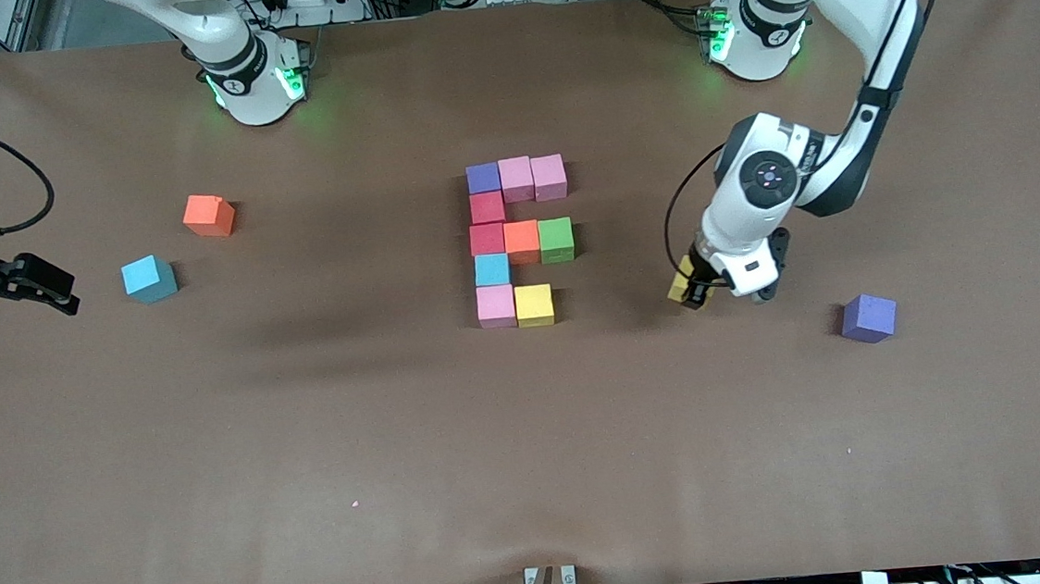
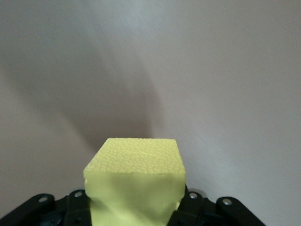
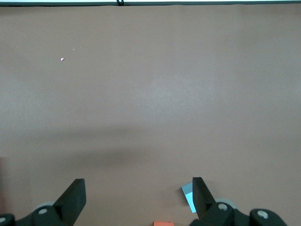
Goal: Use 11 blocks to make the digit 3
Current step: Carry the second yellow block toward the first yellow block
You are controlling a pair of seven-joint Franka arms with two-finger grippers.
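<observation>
Several blocks form an E-like figure mid-table: a purple block (image 1: 483, 178) and two pink ones (image 1: 532, 178) on the farthest bar, a red block (image 1: 486, 207), then red, orange (image 1: 522, 241) and green (image 1: 556, 239), then light blue (image 1: 491, 269), then pink and yellow (image 1: 534, 305) on the nearest bar. My left gripper (image 1: 693, 293) (image 2: 136, 209) is shut on a yellow block (image 1: 684, 281) (image 2: 136, 160), low over the table beside the figure toward the left arm's end. My right gripper (image 1: 56, 289) (image 3: 136, 197) waits open with nothing between its fingers, at the right arm's end.
Loose blocks lie apart from the figure. An orange one (image 1: 209, 215) (image 3: 163, 223) and a light blue one (image 1: 149, 278) (image 3: 187, 197) sit near the right gripper. A purple one (image 1: 868, 317) sits toward the left arm's end, nearer the front camera than the held block.
</observation>
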